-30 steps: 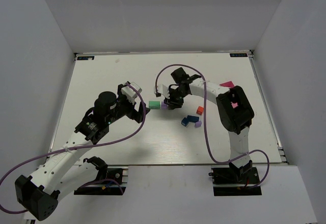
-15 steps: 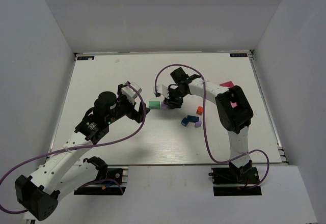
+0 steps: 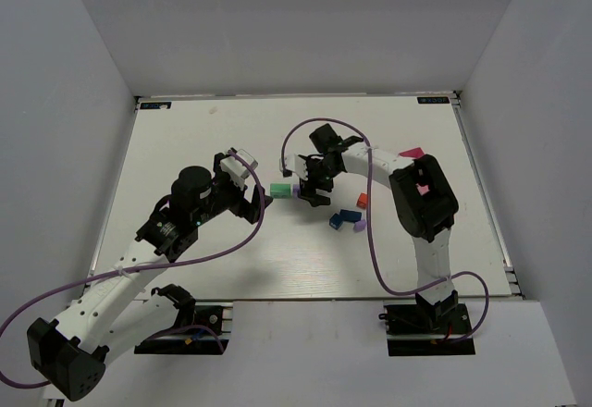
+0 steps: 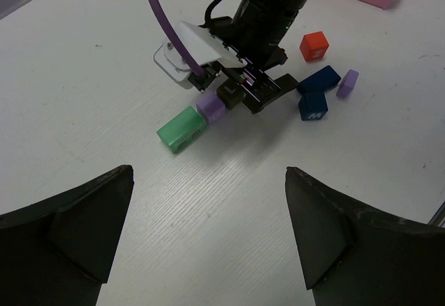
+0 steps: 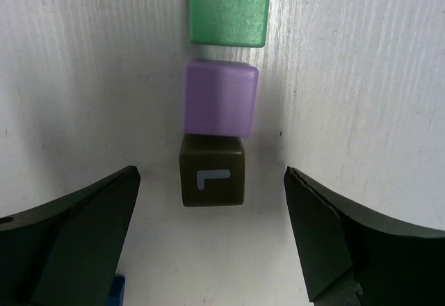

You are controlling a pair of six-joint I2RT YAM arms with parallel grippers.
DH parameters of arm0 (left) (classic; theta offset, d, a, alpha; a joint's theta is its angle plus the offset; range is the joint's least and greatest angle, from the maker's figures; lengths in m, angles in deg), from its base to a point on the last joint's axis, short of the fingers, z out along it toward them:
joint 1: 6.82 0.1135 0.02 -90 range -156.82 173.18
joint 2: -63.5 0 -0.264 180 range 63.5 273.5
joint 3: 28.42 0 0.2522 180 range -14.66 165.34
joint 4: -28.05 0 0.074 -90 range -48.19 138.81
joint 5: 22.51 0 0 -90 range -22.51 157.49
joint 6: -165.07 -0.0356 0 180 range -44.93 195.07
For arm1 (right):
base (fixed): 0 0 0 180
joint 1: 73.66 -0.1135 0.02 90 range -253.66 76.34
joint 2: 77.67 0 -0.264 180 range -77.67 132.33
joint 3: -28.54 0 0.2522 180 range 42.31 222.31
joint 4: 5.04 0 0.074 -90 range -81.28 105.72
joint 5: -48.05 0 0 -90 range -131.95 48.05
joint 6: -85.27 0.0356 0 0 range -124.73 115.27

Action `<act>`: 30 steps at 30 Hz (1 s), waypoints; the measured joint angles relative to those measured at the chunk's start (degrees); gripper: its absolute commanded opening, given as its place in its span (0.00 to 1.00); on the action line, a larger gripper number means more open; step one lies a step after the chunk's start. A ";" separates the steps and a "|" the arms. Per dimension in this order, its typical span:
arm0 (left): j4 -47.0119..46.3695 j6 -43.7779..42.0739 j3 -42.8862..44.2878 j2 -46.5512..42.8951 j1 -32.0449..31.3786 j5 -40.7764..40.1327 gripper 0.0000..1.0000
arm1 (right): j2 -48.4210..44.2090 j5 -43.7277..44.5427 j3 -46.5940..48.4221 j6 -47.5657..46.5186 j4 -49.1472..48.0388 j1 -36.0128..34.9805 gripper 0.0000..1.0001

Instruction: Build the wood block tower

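Observation:
Three wood blocks lie flat in a row, end to end: a green bar (image 5: 229,7), then, after a small gap, a purple cube (image 5: 221,97) touching a dark cube (image 5: 212,172) with a pale L mark. This row is all of the tower that shows. My right gripper (image 5: 212,175) is open, its fingers apart on either side of the dark cube without touching it. From above, the right gripper (image 3: 313,185) covers the dark cube, with the purple cube (image 3: 297,191) and green bar (image 3: 280,190) to its left. My left gripper (image 4: 208,229) is open and holds nothing, short of the green bar (image 4: 180,129).
Loose blocks lie right of the row: a red cube (image 4: 313,45), two dark blue blocks (image 4: 319,80) and a small purple block (image 4: 348,83). A pink tray (image 3: 413,154) sits at the back right. The right arm's purple cable (image 3: 370,231) loops over the table.
My right gripper has opened wide and let go of the dark cube, which now lies against the purple cube. The left arm has not moved.

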 measured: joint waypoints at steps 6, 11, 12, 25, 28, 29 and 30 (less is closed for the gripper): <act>0.02 0.00 0.00 0.00 0.00 -0.04 1.00 | -5.03 0.50 -3.67 0.92 -0.09 1.31 0.90; -0.07 0.44 -0.02 0.00 0.00 -0.04 1.00 | -18.99 2.32 -11.04 4.24 -1.97 3.34 0.90; -0.07 0.79 -0.04 0.00 0.00 -0.07 1.00 | -22.49 3.26 -12.74 5.84 -3.21 3.72 0.90; 0.85 7.65 4.72 12.11 -0.46 0.00 0.85 | -44.46 7.48 -31.30 21.66 -10.45 9.79 0.31; 2.43 7.52 9.60 16.61 -0.55 -0.26 0.70 | -45.09 6.67 -33.53 22.49 -10.38 11.56 0.32; 2.58 7.21 10.67 17.75 -0.55 -0.33 0.60 | -45.13 6.51 -34.05 22.62 -10.64 12.13 0.37; 2.58 7.23 11.26 18.51 -0.55 -0.44 0.54 | -45.13 6.43 -34.38 22.88 -10.69 12.57 0.40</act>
